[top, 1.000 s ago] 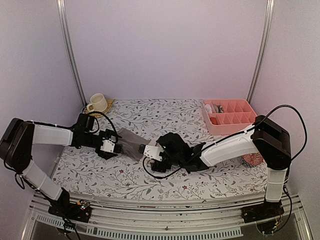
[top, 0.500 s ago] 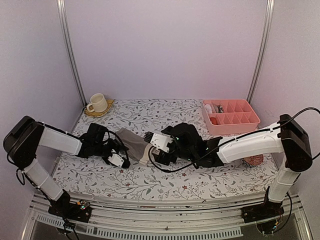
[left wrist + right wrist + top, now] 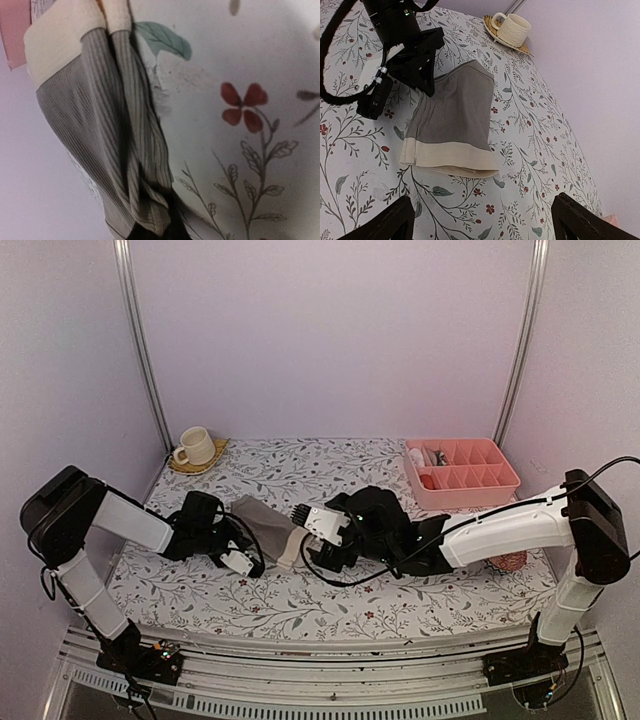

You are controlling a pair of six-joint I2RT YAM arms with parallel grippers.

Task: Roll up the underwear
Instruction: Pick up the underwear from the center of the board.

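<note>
Pale lilac walls (image 3: pixel 330 330) and metal posts (image 3: pixel 140 340) enclose a floral-print table (image 3: pixel 300 610).

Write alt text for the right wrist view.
Taupe briefs with a cream waistband lie on a floral tablecloth, and the left gripper pinches one bunched edge. The right gripper hangs open over the near side. A cup on a saucer stands at the far edge.

a: is any writing or number showing anywhere?
b: no, nothing readable is showing. the table cover (image 3: pixel 300 605) is carrying only printed flowers and leaves, and the cream waistband (image 3: pixel 447 159) of the underwear (image 3: pixel 452 120) is showing no lettering.
</note>
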